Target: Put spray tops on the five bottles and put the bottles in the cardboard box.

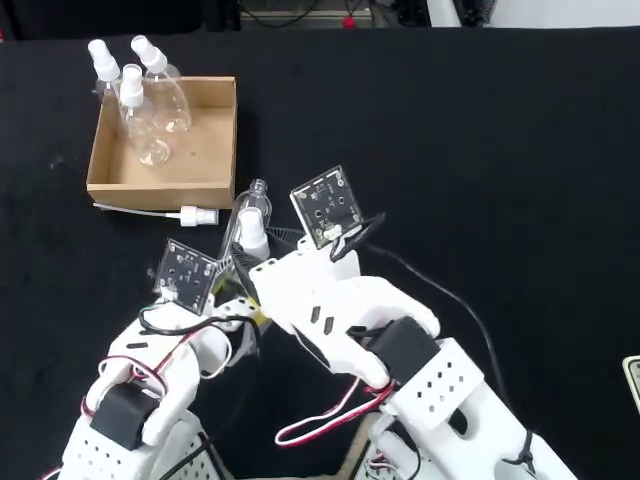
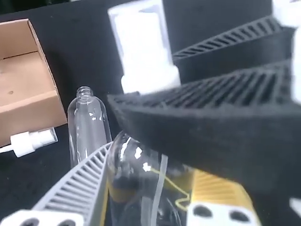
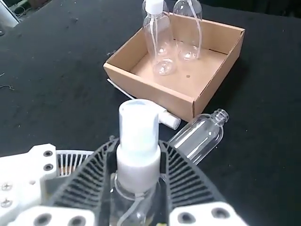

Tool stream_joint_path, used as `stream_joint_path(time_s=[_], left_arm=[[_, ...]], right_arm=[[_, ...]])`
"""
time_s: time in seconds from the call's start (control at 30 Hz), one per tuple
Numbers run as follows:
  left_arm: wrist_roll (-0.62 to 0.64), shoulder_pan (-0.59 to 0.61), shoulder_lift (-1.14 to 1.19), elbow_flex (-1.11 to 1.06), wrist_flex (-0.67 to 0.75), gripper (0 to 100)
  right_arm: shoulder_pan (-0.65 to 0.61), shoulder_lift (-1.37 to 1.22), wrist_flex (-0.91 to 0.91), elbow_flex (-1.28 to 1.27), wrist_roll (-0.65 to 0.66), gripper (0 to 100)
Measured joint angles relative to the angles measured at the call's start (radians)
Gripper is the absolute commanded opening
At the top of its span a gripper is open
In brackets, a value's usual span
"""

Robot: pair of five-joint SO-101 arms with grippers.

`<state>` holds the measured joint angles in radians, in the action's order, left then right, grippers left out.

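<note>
My left gripper [image 2: 141, 193] is clenched on the body of a clear bottle [image 2: 134, 160], and I hold it just near and right of the cardboard box [image 1: 160, 190]. My right gripper [image 3: 138, 155] is closed from both sides on the white spray top [image 3: 137, 136] that sits on this bottle's neck, its black ribbed fingers [image 3: 183, 174] pressed against the collar. A thin tube hangs from the top down inside the bottle. Three bottles with tops [image 1: 150, 110] stand together in the far left corner of the box. A bare bottle [image 1: 250, 208] lies on its side on the black table [image 1: 480, 150], just beside the box's near right corner, its open neck pointing far. A loose spray top [image 1: 197, 215] lies along the near wall of the box, its tube pointing left.
</note>
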<state>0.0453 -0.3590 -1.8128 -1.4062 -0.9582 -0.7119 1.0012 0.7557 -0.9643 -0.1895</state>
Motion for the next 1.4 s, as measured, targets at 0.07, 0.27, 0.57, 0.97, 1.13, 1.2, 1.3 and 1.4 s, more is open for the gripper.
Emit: stream_joint_path(time_s=[0.07, 0.27, 0.57, 0.97, 1.13, 1.2, 1.3, 1.4], left_arm=[[0.014, 0.009, 0.000, 0.000, 0.000, 16], [0.021, 0.012, 0.000, 0.000, 0.000, 16], [0.023, 0.035, 0.002, -0.002, 0.002, 16], [0.023, 0.118, -0.002, 0.002, 0.015, 16], [0.028, 0.121, -0.002, 0.002, 0.015, 16], [0.032, 0.123, -0.002, 0.002, 0.015, 16], [0.032, 0.123, -0.002, 0.002, 0.015, 16], [0.032, 0.120, -0.002, 0.002, 0.015, 16]], right_arm=[[0.000, 0.000, 0.000, 0.000, 0.000, 2.6], [0.000, 0.000, 0.000, 0.000, 0.000, 9.6], [-0.014, 0.015, 0.037, 0.002, 0.000, 12.6], [-0.009, -0.002, 0.189, 0.158, 0.063, 12.4], [-0.006, -0.002, 0.238, 0.276, 0.138, 11.2], [-0.006, -0.002, 0.218, 0.305, 0.161, 4.6], [0.011, -0.002, 0.121, 0.316, 0.170, 2.3], [0.084, -0.020, 0.002, 0.316, 0.170, 1.1]])
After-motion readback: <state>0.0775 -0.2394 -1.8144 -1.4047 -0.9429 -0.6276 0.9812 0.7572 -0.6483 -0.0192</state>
